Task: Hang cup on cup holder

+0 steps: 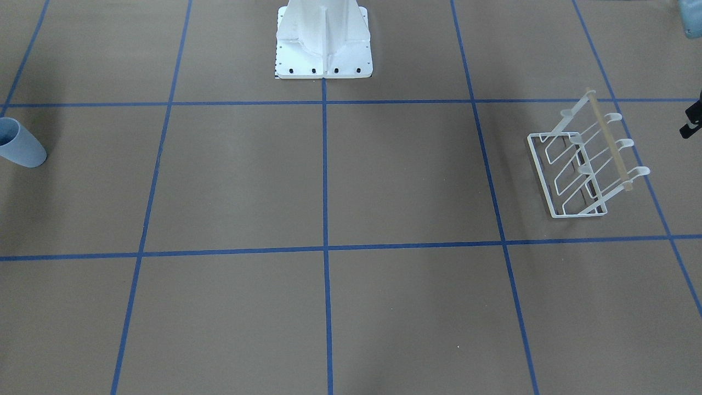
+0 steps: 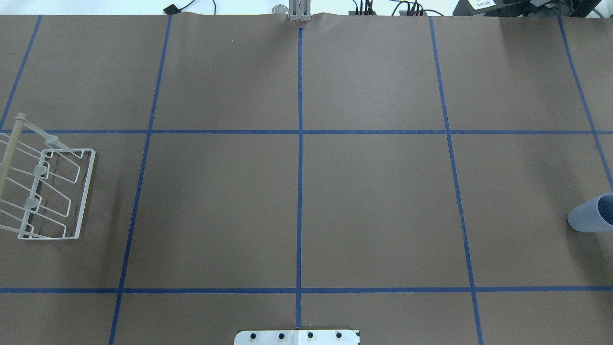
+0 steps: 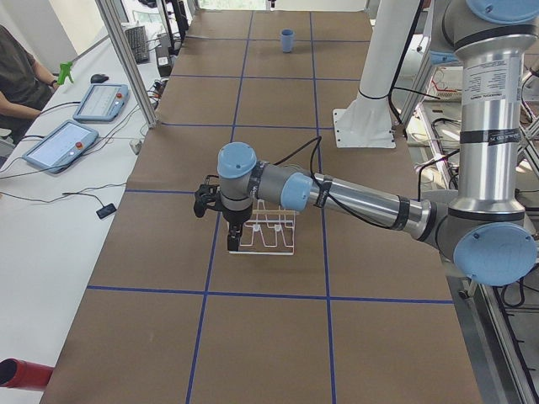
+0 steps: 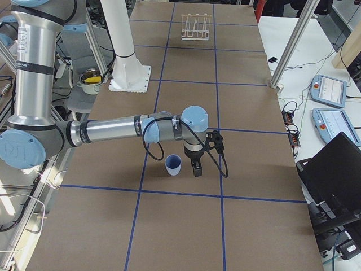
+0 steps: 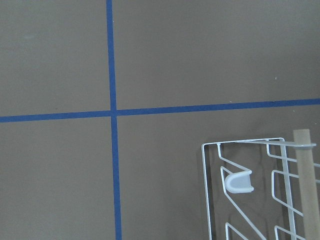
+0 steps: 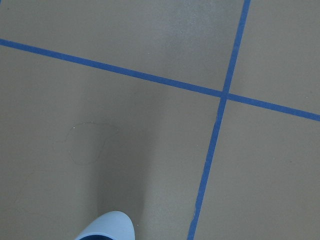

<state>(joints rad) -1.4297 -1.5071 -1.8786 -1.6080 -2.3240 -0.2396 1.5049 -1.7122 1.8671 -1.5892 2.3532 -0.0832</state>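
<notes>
**A:** Where is the cup (image 4: 173,165)?

**B:** At the robot's right end of the counter (image 2: 383,201), standing upright with its mouth up. The rack (image 1: 586,167) sits at the opposite end, on the robot's left. They are well apart, and nothing hangs on the rack.

**A:** And the arms?

**B:** One is at each end. The right pincer (image 4: 196,167) points down from well above the cup, on the side away from the robot's base, and seems not to touch it. The left pincer (image 3: 233,238) hangs over the near edge of the rack.

**A:** Are they open or closed?

**B:** Both are open. Only the side cameras show them, and small. Neither appears to be holding anything.

**A:** Why this layout?

**B:** My guess is that each arm covers the thing nearest to it. The right arm would fetch the cup, while the left waits at the rack, perhaps to take the cup over or to steady the wire frame.

**A:** Any trouble ahead?

**B:** The prongs (image 5: 239,182) slant upward under the wooden rod (image 5: 306,185). The cup probably has to be turned mouth-down to slide onto one. It also has no handle and tapers slightly, so a grip on its wall could slip.
</notes>
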